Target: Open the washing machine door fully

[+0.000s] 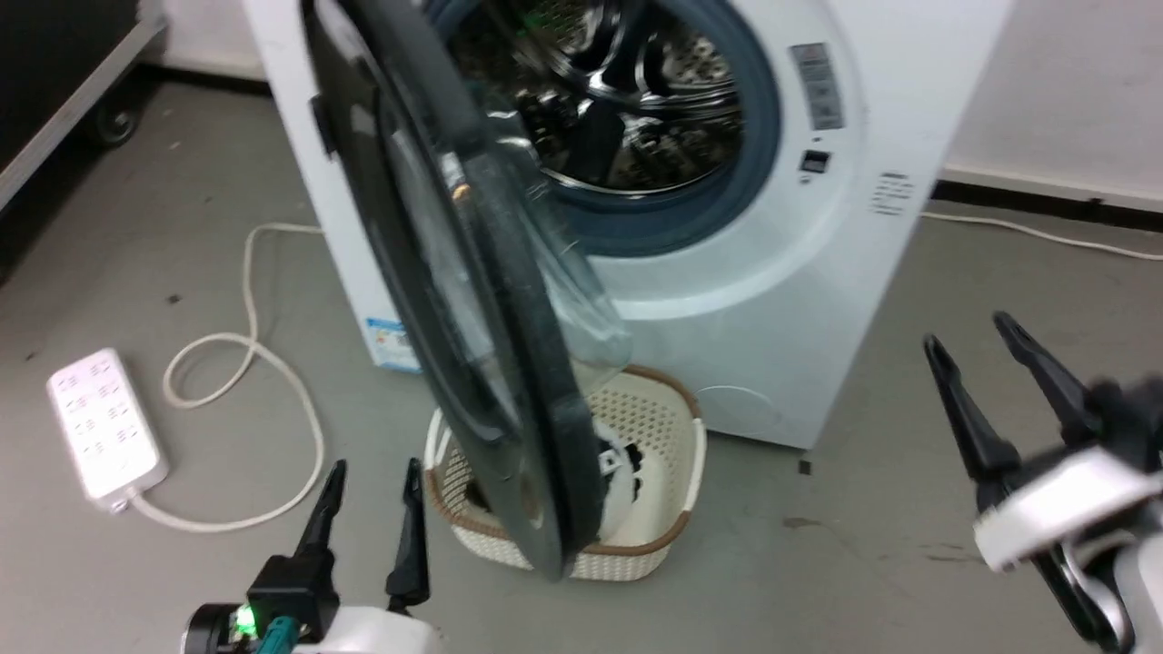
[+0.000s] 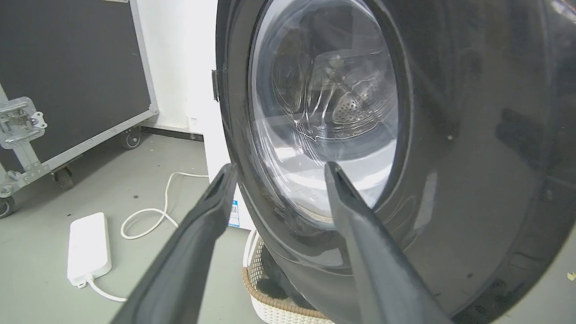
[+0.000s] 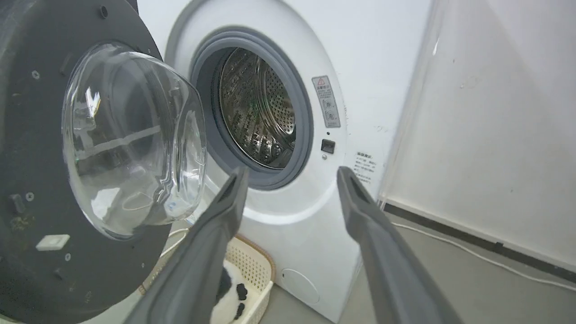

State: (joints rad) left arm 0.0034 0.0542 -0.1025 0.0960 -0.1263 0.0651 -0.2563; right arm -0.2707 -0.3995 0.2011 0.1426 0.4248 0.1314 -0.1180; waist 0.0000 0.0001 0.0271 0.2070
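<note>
Door about halfway open, more swing left
The door (image 1: 472, 300) juts out from the washing machine's (image 1: 772, 300) nine-o'clock side. The left fingers (image 1: 323, 518) at seven o'clock and the right fingers (image 1: 963, 400) at four are spread wide and empty.

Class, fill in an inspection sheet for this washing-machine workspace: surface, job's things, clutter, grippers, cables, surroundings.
Surface: grey floor, a few small marks.
Job's things: large round glossy black washing machine door swung out from the big white front-loading washing machine; steel drum exposed.
Clutter: cream perforated plastic basket under the door, black-and-white item inside.
Grippers: left gripper open, empty, facing the door's outer face; right gripper open, empty, clear of the door.
Cables: white cable looping across the floor to a white power strip.
Surroundings: black wheeled flight case; white wall.
</note>
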